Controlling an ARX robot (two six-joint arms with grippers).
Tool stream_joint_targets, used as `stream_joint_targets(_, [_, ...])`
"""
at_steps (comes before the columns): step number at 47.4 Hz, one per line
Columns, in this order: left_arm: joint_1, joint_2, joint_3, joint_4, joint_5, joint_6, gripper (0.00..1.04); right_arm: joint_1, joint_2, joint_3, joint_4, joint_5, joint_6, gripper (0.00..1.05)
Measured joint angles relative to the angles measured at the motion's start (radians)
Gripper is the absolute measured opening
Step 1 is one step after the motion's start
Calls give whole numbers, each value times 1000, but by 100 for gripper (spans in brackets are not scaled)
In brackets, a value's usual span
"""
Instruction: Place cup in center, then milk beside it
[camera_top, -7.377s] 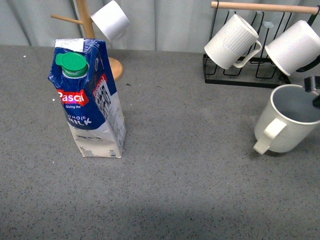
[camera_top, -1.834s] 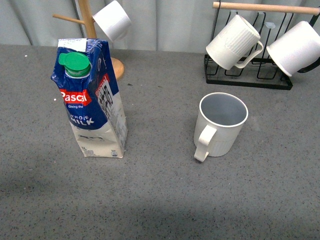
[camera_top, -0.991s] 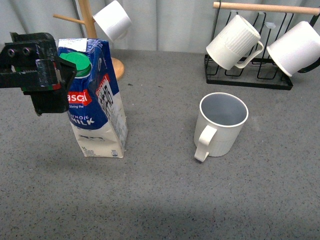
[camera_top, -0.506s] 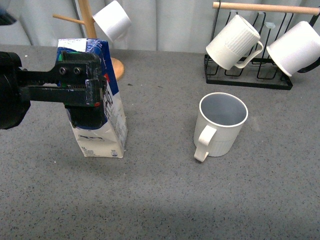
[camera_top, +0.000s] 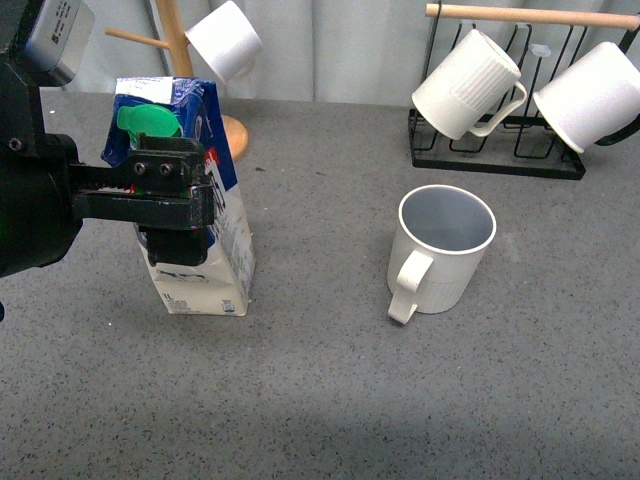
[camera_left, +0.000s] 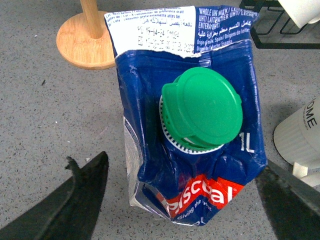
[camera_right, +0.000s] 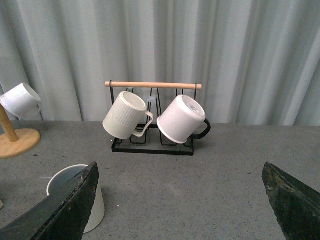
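The smooth white cup stands upright on the middle of the dark grey tabletop, handle toward me. The blue and white milk carton with its green cap stands at the left. My left gripper is open at the carton's upper half. In the left wrist view the carton sits between the two spread fingers, with a gap on each side. My right gripper is open and empty above the table. The cup is near one of its fingers.
A black wire rack at the back right holds a ribbed mug and a smooth white mug. A wooden mug tree with a white mug stands right behind the carton. Curtains close the back.
The cup went from the right edge to the middle and was let go. My left arm came in from the left and now straddles the milk carton, a little lower than before.
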Motion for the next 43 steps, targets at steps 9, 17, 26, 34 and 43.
stream_joint_targets(9, [0, 2, 0, 3, -1, 2, 54, 0, 0, 0, 0, 0, 0, 96])
stream_joint_targets(17, [-2, 1, 2, 3, -1, 2, 34, 0, 0, 0, 0, 0, 0, 96])
stream_joint_targets(26, [-37, -23, 16, -8, -10, 1, 9, 0, 0, 0, 0, 0, 0, 96])
stream_joint_targets(34, [-85, -18, 44, 4, -32, 1, 5, 0, 0, 0, 0, 0, 0, 96])
stream_joint_targets(43, [-151, 45, 84, 34, -50, -2, 5, 0, 0, 0, 0, 0, 0, 96])
